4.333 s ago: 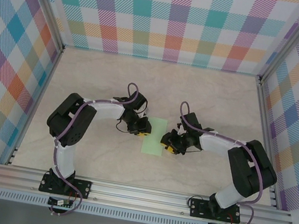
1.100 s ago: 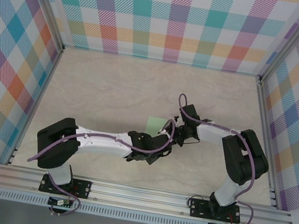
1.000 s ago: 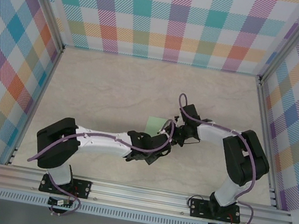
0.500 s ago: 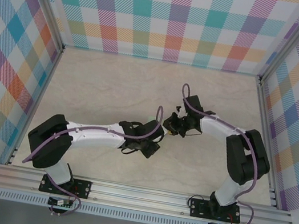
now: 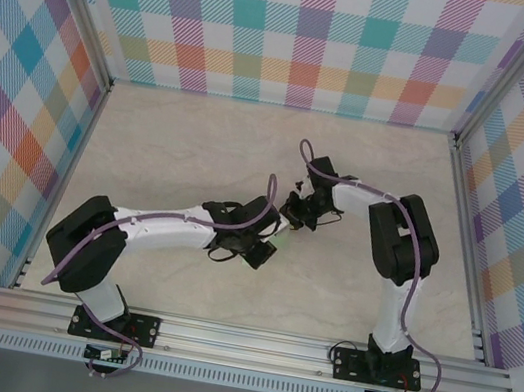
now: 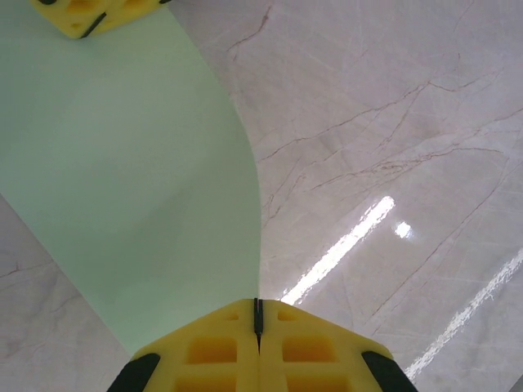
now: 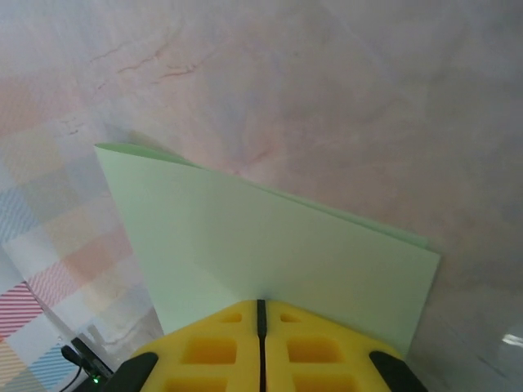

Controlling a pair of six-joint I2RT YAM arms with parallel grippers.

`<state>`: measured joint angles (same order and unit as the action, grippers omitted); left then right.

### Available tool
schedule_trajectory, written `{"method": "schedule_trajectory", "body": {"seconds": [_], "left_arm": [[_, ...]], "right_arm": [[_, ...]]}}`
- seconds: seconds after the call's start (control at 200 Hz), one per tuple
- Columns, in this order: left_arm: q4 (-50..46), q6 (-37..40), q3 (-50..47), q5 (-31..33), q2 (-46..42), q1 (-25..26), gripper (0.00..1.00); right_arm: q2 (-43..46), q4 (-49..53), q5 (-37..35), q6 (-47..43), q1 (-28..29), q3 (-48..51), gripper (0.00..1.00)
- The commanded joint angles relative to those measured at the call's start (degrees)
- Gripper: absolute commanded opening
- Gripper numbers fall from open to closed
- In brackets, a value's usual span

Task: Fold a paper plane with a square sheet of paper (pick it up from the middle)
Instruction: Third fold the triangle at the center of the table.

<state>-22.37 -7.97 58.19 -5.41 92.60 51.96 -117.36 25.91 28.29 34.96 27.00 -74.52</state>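
Note:
The square sheet of paper (image 6: 131, 163) is pale mint green, folded double and bowed, and held up off the table between both grippers. My left gripper (image 6: 258, 304) is shut on one edge of it, yellow fingers pressed together. My right gripper (image 7: 261, 304) is shut on the opposite side of the sheet (image 7: 270, 237), whose two layers show along its far edge. The right gripper's yellow fingertips (image 6: 78, 12) show at the sheet's far end in the left wrist view. From above, the left gripper (image 5: 270, 238) and right gripper (image 5: 297, 212) meet mid-table and cover most of the sheet.
The marble tabletop (image 5: 200, 145) lies bare around the arms. Plaid walls (image 5: 300, 40) close off the back and both sides. An aluminium rail (image 5: 247, 341) runs along the near edge where the arm bases stand.
The right gripper has shut on the sheet. The left gripper has risen and the right gripper has moved farther from the bases and slightly left, carrying the sheet with them; the right arm's elbow swung inward.

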Motion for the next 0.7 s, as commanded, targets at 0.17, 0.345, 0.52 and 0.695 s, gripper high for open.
{"method": "schedule_trajectory", "body": {"seconds": [0.17,0.345,0.52,0.695], "left_arm": [[0.0,1.4,-0.5,-5.2,1.0,-5.2,0.0],[-0.5,2.4,1.1,-5.9,3.4,-7.7,0.0],[-0.3,2.8,1.6,-5.5,5.2,-8.8,0.0],[0.9,2.6,2.1,-5.9,6.4,-9.6,0.01]], "right_arm": [[-2.1,6.8,-2.6,-5.7,0.9,-2.3,0.09],[-2.0,6.9,-2.4,-5.6,0.9,-2.5,0.09],[-1.9,6.7,-2.3,-5.2,0.9,-2.3,0.1],[-2.1,6.3,-2.1,-5.0,0.9,-1.9,0.11]]}}
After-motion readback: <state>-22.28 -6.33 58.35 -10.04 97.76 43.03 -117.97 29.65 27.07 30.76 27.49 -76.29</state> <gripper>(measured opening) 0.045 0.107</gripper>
